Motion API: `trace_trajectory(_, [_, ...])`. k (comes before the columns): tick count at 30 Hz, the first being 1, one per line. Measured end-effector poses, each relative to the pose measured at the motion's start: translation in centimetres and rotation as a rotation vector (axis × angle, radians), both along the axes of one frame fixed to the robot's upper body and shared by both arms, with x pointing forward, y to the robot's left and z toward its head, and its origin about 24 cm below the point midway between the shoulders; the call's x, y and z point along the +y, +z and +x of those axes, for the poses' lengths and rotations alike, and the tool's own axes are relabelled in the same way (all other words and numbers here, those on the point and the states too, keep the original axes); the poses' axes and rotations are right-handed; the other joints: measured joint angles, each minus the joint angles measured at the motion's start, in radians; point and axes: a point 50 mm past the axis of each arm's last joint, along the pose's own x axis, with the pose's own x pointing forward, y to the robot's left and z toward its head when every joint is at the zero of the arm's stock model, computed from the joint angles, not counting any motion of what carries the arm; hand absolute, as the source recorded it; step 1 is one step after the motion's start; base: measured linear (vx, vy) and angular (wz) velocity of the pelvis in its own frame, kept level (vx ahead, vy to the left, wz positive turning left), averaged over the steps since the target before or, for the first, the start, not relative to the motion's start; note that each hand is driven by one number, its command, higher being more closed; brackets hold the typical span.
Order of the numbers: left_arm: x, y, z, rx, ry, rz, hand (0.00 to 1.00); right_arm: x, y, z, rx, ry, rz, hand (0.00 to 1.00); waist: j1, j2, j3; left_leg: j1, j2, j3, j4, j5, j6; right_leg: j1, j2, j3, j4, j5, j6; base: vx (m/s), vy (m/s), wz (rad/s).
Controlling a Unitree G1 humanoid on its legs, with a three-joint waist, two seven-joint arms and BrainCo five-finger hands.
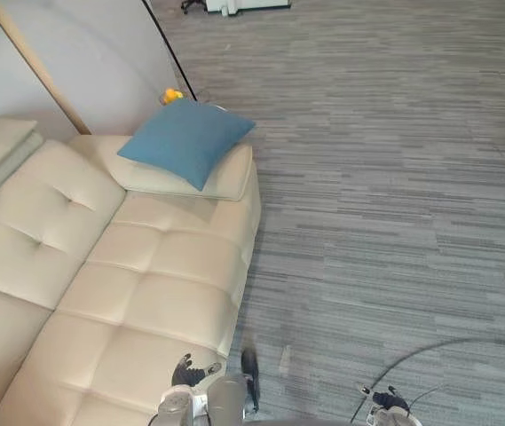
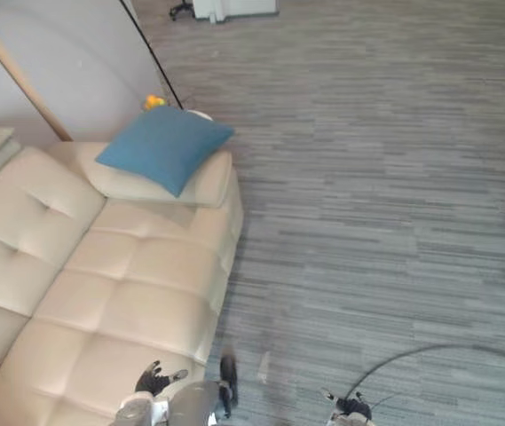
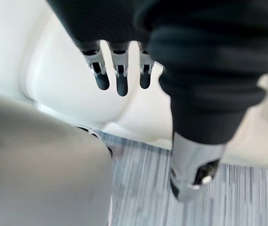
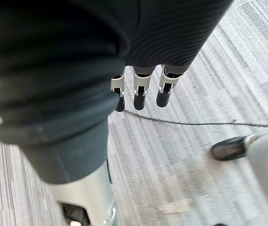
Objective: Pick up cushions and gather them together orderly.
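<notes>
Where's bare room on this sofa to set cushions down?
The tufted seat of the sofa is bare from the blue cushion down to the left hand. The far end is crowded: the cushion lies on a cream pad there.

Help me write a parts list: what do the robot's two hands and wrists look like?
Both match. The left hand has slim silver fingers ending in rounded dark tips and a thicker silver thumb; a black ribbed cover sheathes its back and thumb base, and the wrist is pale grey. The right hand looks the same.
</notes>
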Motion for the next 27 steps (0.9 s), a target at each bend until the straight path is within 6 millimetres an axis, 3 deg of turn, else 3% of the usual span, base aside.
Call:
trace_trajectory(1, [0.0,0.0,0.1,-0.003,-0.001,-0.001,0.0,0.0,0.0,-0.1,0.002,0.001,0.002,0.0,0.003,-0.014,-0.002,0.027,-0.013,0.018,-0.006,-0.025,0.0,-0.044,-0.019,0.031,0.124,-0.001,0.019,0.71,0.19,-0.21])
trace_trajectory(2, [0.0,0.0,0.1,-0.002,-0.006,-0.004,0.0,0.1,-0.1,-0.2,0.005,0.007,0.004,0.0,0.007,-0.02,0.0,0.061,-0.027,0.023,-0.015,-0.044,0.003,-0.106,-0.034,0.058,0.29,0.014,0.09,0.56,0.187,-0.13])
trace_trajectory(3, [0.0,0.0,0.2,0.0,-0.014,-0.004,0.0,0.2,-0.1,-0.2,0.007,0.014,0.004,0.0,0.002,-0.02,0.002,0.097,-0.038,0.023,-0.015,-0.057,0.007,-0.185,-0.049,0.078,0.486,0.065,0.196,0.67,0.203,0.05])
trace_trajectory(4, [-0.2,0.0,0.1,0.011,-0.015,-0.011,0.0,0.4,-0.2,-0.6,0.022,0.045,0.0,0.0,-0.005,-0.014,0.007,0.164,-0.046,0.018,-0.019,-0.091,0.009,-0.262,-0.064,0.087,0.687,0.102,0.226,0.54,0.147,0.1])
trace_trajectory(5, [-0.4,-0.1,0.1,0.013,-0.021,-0.015,0.0,0.5,-0.3,-0.8,0.028,0.053,0.002,0.0,-0.005,-0.007,0.013,0.214,-0.046,0.017,-0.027,-0.108,0.005,-0.291,-0.074,0.071,0.755,0.102,0.212,0.62,0.148,0.05])
trace_trajectory(7, [-1.2,-0.1,0.3,0.011,-0.044,-0.027,0.0,0.4,-0.1,-0.4,0.009,0.054,-0.002,0.0,-0.006,0.021,0.032,0.357,-0.043,0.009,-0.111,-0.116,-0.002,-0.354,-0.104,-0.014,0.759,0.059,0.123,0.51,0.053,0.05])
trace_trajectory(8, [-1.6,-0.1,0.4,0.013,-0.045,-0.035,0.0,0.2,0.2,0.1,-0.016,0.058,-0.012,0.0,-0.018,0.034,0.037,0.407,-0.032,0.0,-0.144,-0.12,-0.008,-0.391,-0.11,-0.066,0.664,0.037,0.081,0.35,0.003,0.16])
trace_trajectory(10, [-1.7,-0.1,0.7,0.009,-0.053,-0.035,0.0,0.1,0.2,0.3,-0.025,0.045,-0.012,0.0,-0.029,0.038,0.038,0.426,-0.014,-0.017,-0.148,-0.134,-0.031,-0.437,-0.1,-0.093,0.498,0.043,0.065,0.36,-0.083,0.35])
trace_trajectory(12, [-1.6,-0.2,0.6,0.02,-0.054,-0.034,0.0,-0.1,0.3,0.5,-0.032,0.028,-0.012,0.0,-0.048,0.039,0.038,0.449,0.015,-0.04,-0.154,-0.162,-0.053,-0.47,-0.067,-0.063,0.283,0.115,0.042,0.45,-0.218,0.44])
trace_trajectory(13, [-1.5,-0.4,0.2,0.038,-0.053,-0.032,0.0,-0.2,0.3,0.4,-0.028,0.014,-0.011,0.0,-0.055,0.032,0.042,0.472,0.03,-0.052,-0.156,-0.191,-0.071,-0.476,-0.048,-0.024,0.162,0.189,0.037,0.43,-0.281,0.4])
trace_trajectory(14, [-1.2,-0.5,-0.1,0.044,-0.046,-0.026,0.0,-0.1,0.1,-0.1,-0.014,0.006,-0.006,0.0,-0.056,0.009,0.04,0.492,0.028,-0.068,-0.153,-0.213,-0.09,-0.473,-0.044,0.007,0.096,0.291,0.046,0.46,-0.314,0.34])
trace_trajectory(15, [-1.3,-0.7,-0.4,0.062,-0.04,-0.031,0.0,-0.6,0.0,-0.6,0.006,-0.008,-0.01,0.0,-0.059,0.024,0.04,0.507,0.046,-0.089,-0.146,-0.227,-0.105,-0.469,-0.024,0.002,0.132,0.301,0.013,0.46,-0.323,0.13])
trace_trajectory(17, [-1.8,-0.8,-0.6,0.063,-0.021,-0.052,0.0,-0.9,0.0,-0.8,0.013,-0.034,-0.011,0.0,-0.051,0.048,0.028,0.474,0.077,-0.098,-0.038,-0.226,-0.106,-0.467,-0.009,-0.011,0.167,0.236,-0.01,0.42,-0.322,0.03])
trace_trajectory(18, [-2.2,-0.8,-0.6,0.061,0.0,-0.07,0.0,-0.9,0.0,-0.9,0.012,-0.037,-0.01,0.0,-0.057,0.061,0.027,0.42,0.1,-0.104,0.102,-0.225,-0.109,-0.442,-0.004,-0.032,0.17,0.21,-0.026,0.38,-0.325,0.27])
trace_trajectory(20, [-2.8,-0.7,-0.3,0.04,0.042,-0.105,0.0,-1.1,0.0,-1.0,0.011,-0.039,-0.016,0.0,-0.059,0.073,0.026,0.301,0.142,-0.131,0.39,-0.156,-0.159,-0.376,0.002,-0.072,0.165,0.171,-0.044,0.37,-0.294,0.46])
trace_trajectory(21, [-3.1,-0.4,0.0,0.016,0.071,-0.13,0.0,-1.2,0.0,-1.2,0.022,-0.017,-0.023,0.0,-0.056,0.074,0.032,0.218,0.174,-0.144,0.579,-0.069,-0.165,-0.312,0.007,-0.093,0.148,0.149,-0.061,0.39,-0.241,0.45])
trace_trajectory(22, [-3.1,-0.2,0.4,-0.005,0.07,-0.132,0.0,-0.9,0.0,-1.0,0.022,0.015,-0.022,0.0,-0.046,0.069,0.032,0.146,0.198,-0.116,0.704,-0.081,-0.13,-0.238,0.008,-0.114,0.108,0.132,-0.072,0.37,-0.212,0.36])
trace_trajectory(24, [-3.1,0.0,0.6,-0.017,0.064,-0.134,0.0,-0.6,0.0,-0.7,0.014,0.021,-0.016,0.0,-0.045,0.065,0.035,0.092,0.205,-0.074,0.704,-0.103,-0.115,-0.179,0.007,-0.129,0.056,0.131,-0.069,0.25,-0.114,0.23])
trace_trajectory(27, [-3.2,0.1,0.9,-0.037,0.069,-0.142,0.0,-0.2,0.2,0.3,-0.02,0.015,-0.005,0.0,-0.038,0.066,0.036,0.047,0.184,0.025,0.485,-0.138,-0.103,-0.101,0.0,-0.146,-0.003,0.126,-0.054,0.28,0.002,0.13])
